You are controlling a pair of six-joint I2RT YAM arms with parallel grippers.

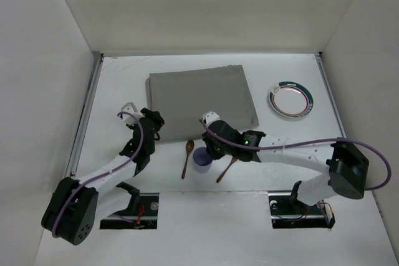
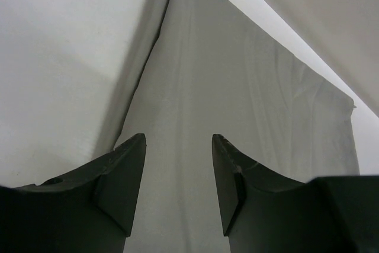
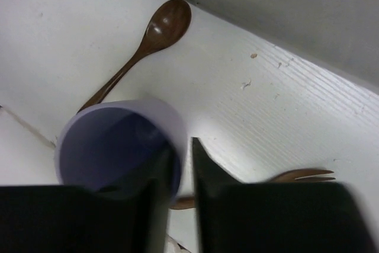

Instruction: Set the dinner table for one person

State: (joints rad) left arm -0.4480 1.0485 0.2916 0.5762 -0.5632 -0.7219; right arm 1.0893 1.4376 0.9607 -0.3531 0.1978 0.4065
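A purple cup (image 1: 201,158) stands on the white dinner table (image 1: 118,85) near its front, between a wooden spoon (image 1: 187,157) on its left and a wooden fork (image 1: 227,167) on its right. My right gripper (image 1: 206,150) is over the cup. In the right wrist view one finger is inside the cup (image 3: 112,146) and the other outside its wall, so the gripper (image 3: 182,161) is shut on the rim. The spoon (image 3: 142,45) and fork tines (image 3: 302,175) show beside it. My left gripper (image 1: 152,126) is open and empty at the grey mat's near-left corner (image 2: 237,99).
The grey cloth mat (image 1: 199,95) lies at the table's centre back. A white plate with a green rim (image 1: 289,99) sits at the right. White walls enclose the table on three sides.
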